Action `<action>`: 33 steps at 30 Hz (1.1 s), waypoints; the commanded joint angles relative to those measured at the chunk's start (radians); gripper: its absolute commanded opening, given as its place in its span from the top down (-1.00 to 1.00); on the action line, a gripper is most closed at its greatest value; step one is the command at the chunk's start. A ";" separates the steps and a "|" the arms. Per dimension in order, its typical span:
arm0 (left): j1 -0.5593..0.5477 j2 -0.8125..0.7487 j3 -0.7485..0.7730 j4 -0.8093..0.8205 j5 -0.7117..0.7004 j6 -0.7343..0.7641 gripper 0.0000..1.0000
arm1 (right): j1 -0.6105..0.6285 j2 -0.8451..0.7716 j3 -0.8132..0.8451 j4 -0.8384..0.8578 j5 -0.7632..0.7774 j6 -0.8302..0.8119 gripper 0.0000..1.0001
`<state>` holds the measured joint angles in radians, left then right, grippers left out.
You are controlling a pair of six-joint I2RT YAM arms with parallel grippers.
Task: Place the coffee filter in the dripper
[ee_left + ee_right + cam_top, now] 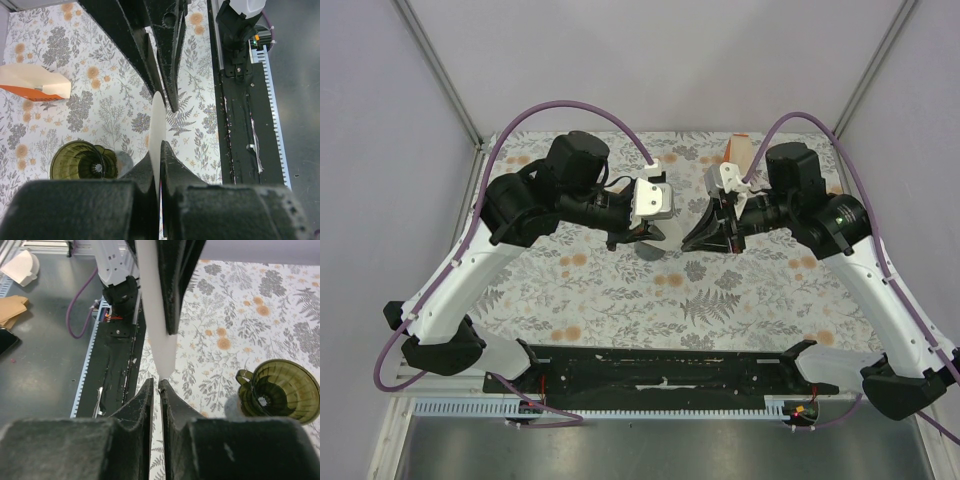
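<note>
The coffee filter [157, 122] hangs in the air between the 2 grippers, seen edge-on as a thin white blade above the floral tablecloth [115, 110]. The left gripper [159, 150] has its jaws clamped together on the filter's near edge, with the paper running straight down between its dark fingers [172, 165].

The right gripper [157, 383] faces it from 12 o'clock in the left wrist view. In the right wrist view its jaws stand a narrow slit apart, and the filter's pointed end comes down just to their tips. I cannot tell whether the paper touches either of the right gripper's pads.

The dripper [280, 390] stands upright on the cloth with its mouth up, its ribbed inside showing and a small handle at its 9 o'clock side. It lies at 4 o'clock in the right wrist view and at 8 o'clock in the left wrist view. It is clear of the filter and touched by neither gripper.

A white-and-orange pack [35, 82] lies on its side at 10 o'clock in the left wrist view, well apart from the dripper. In the top view it lies near the table's far edge, at about 1 o'clock.
</note>
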<state>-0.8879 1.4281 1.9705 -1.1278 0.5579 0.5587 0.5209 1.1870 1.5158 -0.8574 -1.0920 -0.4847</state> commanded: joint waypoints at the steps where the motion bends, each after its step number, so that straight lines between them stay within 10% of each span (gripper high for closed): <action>1: -0.005 -0.023 0.022 0.029 0.008 0.007 0.96 | 0.004 -0.017 -0.005 0.024 0.092 -0.011 0.68; 19: -0.006 -0.023 0.018 0.023 0.019 0.012 0.96 | 0.004 -0.020 0.006 0.096 0.053 0.024 0.99; 33: -0.008 -0.021 0.021 0.022 0.011 0.020 0.96 | 0.005 -0.033 -0.009 0.060 0.110 -0.041 0.87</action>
<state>-0.8879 1.4277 1.9705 -1.1278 0.5591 0.5591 0.5217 1.1721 1.4998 -0.8021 -0.9886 -0.4911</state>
